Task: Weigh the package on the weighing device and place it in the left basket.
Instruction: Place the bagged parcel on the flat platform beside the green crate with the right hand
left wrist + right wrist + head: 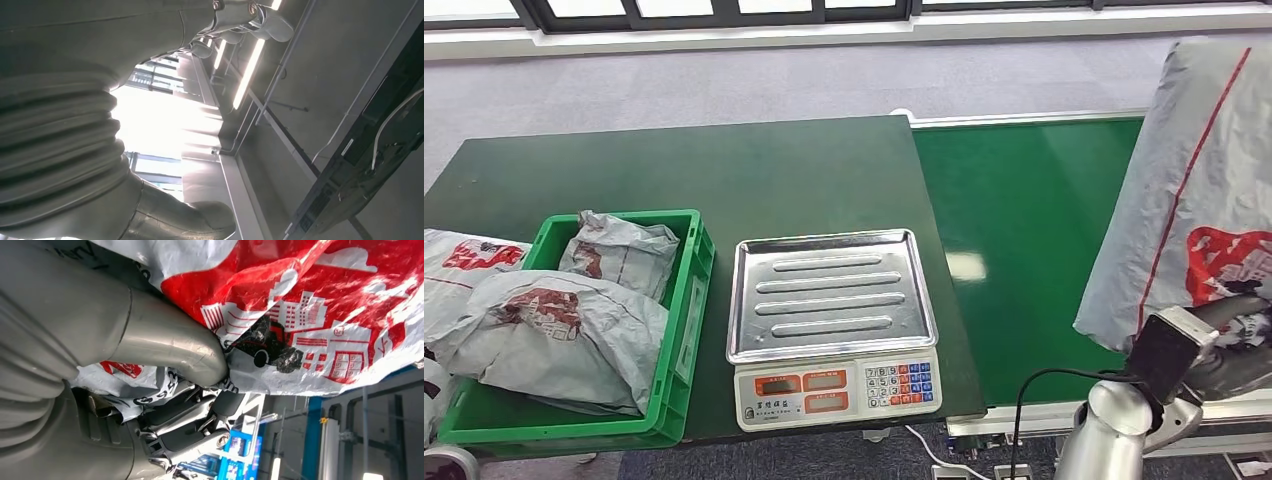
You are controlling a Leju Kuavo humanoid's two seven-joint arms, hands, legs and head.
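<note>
Right up close, the right hand (165, 365) has its thick grey thumb and dark fingers (190, 425) clamped on the crinkled grey plastic mailer package with red print (1199, 190), and that package hangs high at the right edge of the head view, above the bright green conveyor belt (1024, 240), well apart from the scale! So this looks like the carry stage: package lifted, weighing not yet done. Over on the dark green tabletop (674, 170) sits the white electronic scale with its ribbed steel tray (831, 295), tray bare, and just beside it on the left the green plastic basket (686, 300) with grey mailer bags (564, 330) heaped inside and spilling over its far side. Left hand (65, 150)? Its ribbed cover is in shot, but I cannot tell how its fingers stand. Next move, I'd say, calls for swinging the package leftward over the steel tray and lowering it flat so none of it drapes off the edge.
</note>
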